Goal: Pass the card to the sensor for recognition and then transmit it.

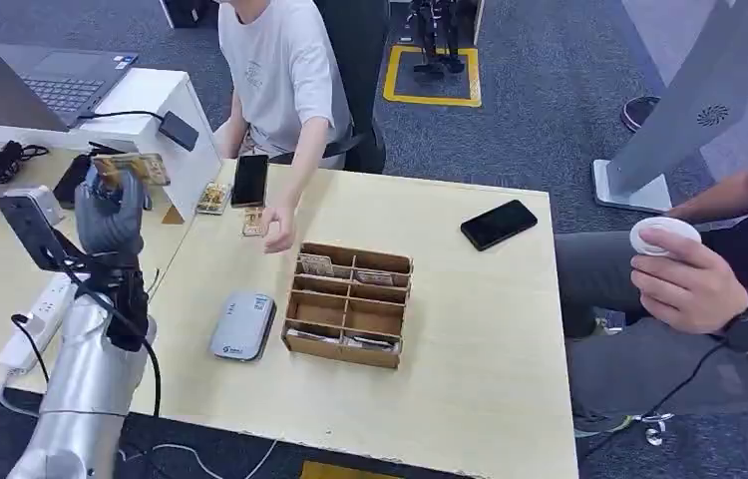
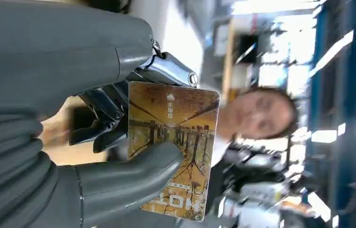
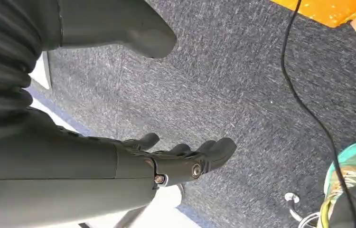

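My left hand (image 1: pixel 109 210) is raised above the table's left part and holds a card (image 1: pixel 134 167) with a yellow-brown tree picture. In the left wrist view the card (image 2: pixel 173 145) is pinched between the thumb (image 2: pixel 133 173) and the darker fingers behind it. The grey card sensor (image 1: pixel 242 325) lies flat on the table, to the right of and nearer than the hand. My right hand (image 3: pixel 176 159) hangs over the carpet floor with its fingers apart and holds nothing.
A wooden divided box (image 1: pixel 348 303) with cards stands right of the sensor. A person across the table rests a hand (image 1: pixel 278 229) near loose cards (image 1: pixel 213 198) and a phone (image 1: pixel 250 180). Another phone (image 1: pixel 498 224) lies far right. A second person sits on the right. A power strip (image 1: pixel 36 319) lies left.
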You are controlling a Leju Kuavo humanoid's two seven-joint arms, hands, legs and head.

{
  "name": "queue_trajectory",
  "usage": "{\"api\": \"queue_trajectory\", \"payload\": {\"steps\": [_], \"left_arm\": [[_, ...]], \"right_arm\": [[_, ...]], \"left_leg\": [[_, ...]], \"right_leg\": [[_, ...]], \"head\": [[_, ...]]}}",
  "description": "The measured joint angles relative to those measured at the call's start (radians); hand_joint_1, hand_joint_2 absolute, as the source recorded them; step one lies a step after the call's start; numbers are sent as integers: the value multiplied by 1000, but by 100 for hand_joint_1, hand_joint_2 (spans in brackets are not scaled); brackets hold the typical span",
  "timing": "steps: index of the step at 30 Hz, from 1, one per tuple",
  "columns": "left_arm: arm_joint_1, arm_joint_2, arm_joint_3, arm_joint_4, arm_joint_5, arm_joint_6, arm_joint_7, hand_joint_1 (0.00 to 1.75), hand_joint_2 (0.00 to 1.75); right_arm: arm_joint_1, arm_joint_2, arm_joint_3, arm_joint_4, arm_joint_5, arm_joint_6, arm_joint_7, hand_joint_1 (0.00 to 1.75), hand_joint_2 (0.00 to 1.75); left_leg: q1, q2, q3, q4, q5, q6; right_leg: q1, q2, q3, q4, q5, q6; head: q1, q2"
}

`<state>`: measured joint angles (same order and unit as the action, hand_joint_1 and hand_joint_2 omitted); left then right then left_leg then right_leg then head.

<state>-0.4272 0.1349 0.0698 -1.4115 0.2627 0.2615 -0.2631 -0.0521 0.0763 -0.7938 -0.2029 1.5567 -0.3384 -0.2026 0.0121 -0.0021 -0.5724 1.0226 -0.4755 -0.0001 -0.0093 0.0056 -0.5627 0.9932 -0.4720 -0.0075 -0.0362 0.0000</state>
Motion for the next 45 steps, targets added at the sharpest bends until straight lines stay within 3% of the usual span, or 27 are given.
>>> {"api": "queue_trajectory", "payload": {"steps": [1, 3, 6, 7, 14, 15, 16, 19, 31, 32, 40, 45], "left_arm": [[-27, 12, 2, 0, -52, 34, -14, 175, 175], [-62, 35, 0, 1, -259, 134, -45, 175, 175], [-88, 78, -25, 10, -689, 281, -52, 175, 175], [-90, 86, -31, 13, -771, 303, -50, 175, 175], [-90, 89, -32, 15, -790, 308, -49, 175, 175], [-90, 94, -37, 18, -840, 322, -46, 175, 175], [-90, 116, -47, 36, -1008, 369, -35, 175, 175], [-80, 183, -79, 131, -1296, 424, -19, 175, 175], [-80, 195, -141, 181, -1306, 420, -5, 175, 175], [-80, 195, -146, 183, -1302, 416, 0, 0, 175], [-79, 170, -186, 195, -1171, 342, 11, 0, 175], [-79, 158, -188, 195, -1155, 334, 9, 0, 175]], "right_arm": [[0, 0, 2, 0, 2, 5, 6, 0, 175], [0, 0, 8, 0, 4, 17, 12, 0, 175], [-2, 0, 22, 0, 11, 38, 8, 0, 175], [-5, 0, 25, 0, 11, 43, 5, 0, 175], [-5, 0, 25, 0, 11, 44, 5, 0, 175], [-8, 0, 27, 0, 11, 46, 5, 0, 175], [-16, 0, 35, 0, 11, 52, 2, 0, 175], [-22, -2, 59, 0, -1, 57, -8, 0, 175], [-23, -2, 67, 0, -13, 57, -11, 0, 175], [-23, -2, 67, 0, -15, 57, -11, 0, 175], [-22, -2, 67, 0, -25, 49, -5, 0, 175], [-23, -3, 67, 0, -27, 47, -5, 0, 175]], "left_leg": [[0, 0, 0, 0, 0, 0], [0, 1, 0, 0, 0, -1], [0, 1, 0, 0, 0, -1], [0, 1, 0, 0, 0, -1], [0, 1, 0, 0, 0, -1], [0, 1, 0, 0, 0, -1], [0, 2, 0, 0, 0, -1], [0, 2, 0, 0, 0, -1], [0, 2, 0, 0, 0, -1], [0, 2, 0, 0, 0, -1], [0, 2, 0, 0, 0, -1], [0, 2, 0, 0, 0, -1]], "right_leg": [[0, 0, 0, 0, 0, 0], [0, 1, 0, 0, 0, 0], [0, 1, -1, 0, 0, 0], [0, 2, -1, 0, 0, 0], [0, 2, -1, 0, 0, 0], [0, 2, -1, 0, 0, 0], [0, 3, -1, 0, 0, 0], [0, 3, -1, 0, 0, 0], [0, 3, -1, 0, 0, 0], [0, 3, -1, 0, 0, 0], [0, 3, -1, 0, 0, 0], [0, 3, -1, 0, 0, 0]], "head": [[0, 0], [0, 0], [0, 0], [0, 0], [0, 0], [0, 0], [0, 0], [0, 0], [0, 0], [0, 0], [0, 0], [0, 0]]}}
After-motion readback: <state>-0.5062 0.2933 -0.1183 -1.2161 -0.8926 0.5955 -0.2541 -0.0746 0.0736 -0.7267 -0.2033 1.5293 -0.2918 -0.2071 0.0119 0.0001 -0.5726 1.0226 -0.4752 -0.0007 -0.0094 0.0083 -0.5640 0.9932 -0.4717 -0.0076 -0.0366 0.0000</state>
